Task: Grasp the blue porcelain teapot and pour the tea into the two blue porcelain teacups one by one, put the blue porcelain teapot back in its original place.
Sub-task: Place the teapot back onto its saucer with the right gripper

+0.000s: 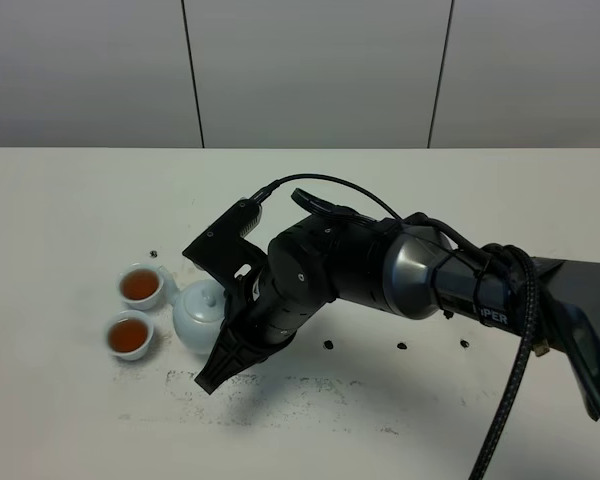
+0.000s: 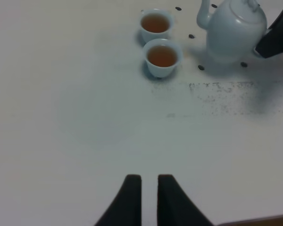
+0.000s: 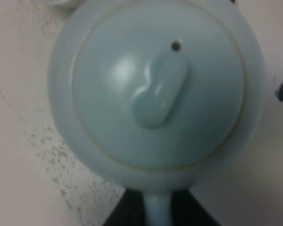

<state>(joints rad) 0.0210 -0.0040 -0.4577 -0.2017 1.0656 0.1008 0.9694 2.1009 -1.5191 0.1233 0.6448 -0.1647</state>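
Note:
The blue porcelain teapot (image 1: pixel 198 315) is held upright just above the white table with its lid on, its spout toward the cups. It also shows in the left wrist view (image 2: pixel 236 30) and fills the right wrist view (image 3: pixel 155 89). The two blue porcelain teacups (image 1: pixel 140 285) (image 1: pixel 129 335) stand just left of it, both holding reddish-brown tea (image 2: pixel 155 22) (image 2: pixel 162 55). My right gripper (image 1: pixel 223 335) reaches across from the right, its black fingers (image 3: pixel 127 214) tight on either side of the teapot's handle (image 3: pixel 156 209). My left gripper (image 2: pixel 149 197) is empty, jaws nearly together, low over bare table away from the cups.
Small black dots (image 1: pixel 401 346) and a band of dark speckles (image 1: pixel 280 385) mark the table near the teapot. The right arm (image 1: pixel 420 275) with its cable lies across the right half of the table. A panelled wall stands behind.

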